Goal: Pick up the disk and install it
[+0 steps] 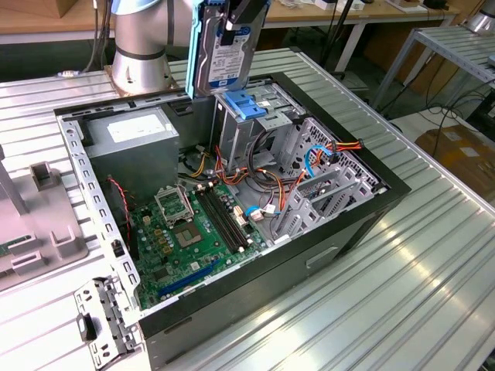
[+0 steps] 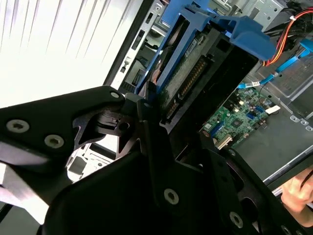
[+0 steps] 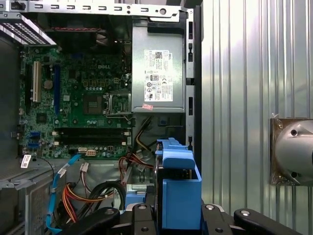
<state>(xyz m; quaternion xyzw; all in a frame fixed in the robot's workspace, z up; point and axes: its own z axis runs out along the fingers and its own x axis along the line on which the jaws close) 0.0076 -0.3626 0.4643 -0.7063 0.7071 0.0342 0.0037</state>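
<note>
The pick-up is done. The gripper [image 1: 237, 23] is clamped on the disk [image 1: 223, 66]. The disk hangs upright in the air at the far side of the open computer [image 1: 387, 189], just above the cage [image 1: 232, 135]. It is not in the cage yet.

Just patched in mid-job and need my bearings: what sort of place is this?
Probably an electronics lab or workshop: an open computer case sits on a ribbed metal table, with other workbenches behind, and the gripper holds the disk above the case.
</note>
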